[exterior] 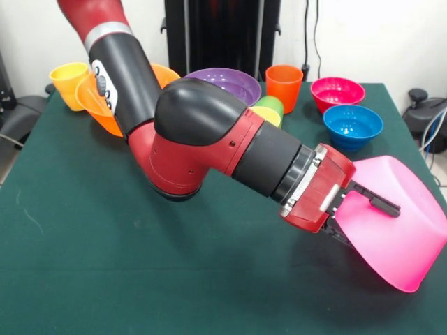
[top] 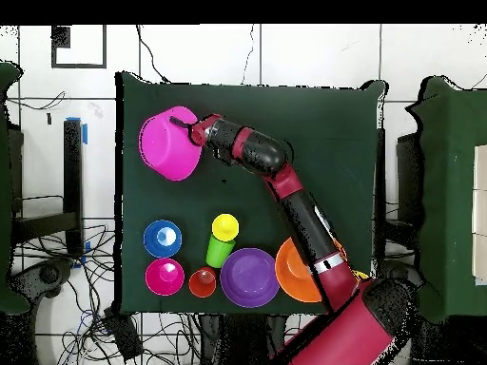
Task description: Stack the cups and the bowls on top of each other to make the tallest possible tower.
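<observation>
- Nearest the camera, the large hot pink glossy plastic bowl (exterior: 394,223) is hanging tilted on its side above the green table (exterior: 105,265), its opening turned toward the arm.
- Pinching the bowl's rim, the red and black gripper (exterior: 349,209) is closing one finger inside and one outside the wall, so it is clamped on the bowl and nothing else.
- Across the table, well apart from the held bowl, the other pieces are waiting in a row: the small blue round bowl (exterior: 353,125), the small crimson bowl (exterior: 337,92), the orange tapered cup (exterior: 284,86), the wide shallow purple bowl (exterior: 227,84), and the large orange bowl (top: 297,271) partly hidden behind the arm.
- In the overhead view, a yellow cup (top: 225,227) is sitting on the green cup (top: 219,252), just beside the purple bowl.
- Judging from this, the coming move is turning on levelling the pink bowl in its own corner, likely mouth down, as a wide base.
</observation>
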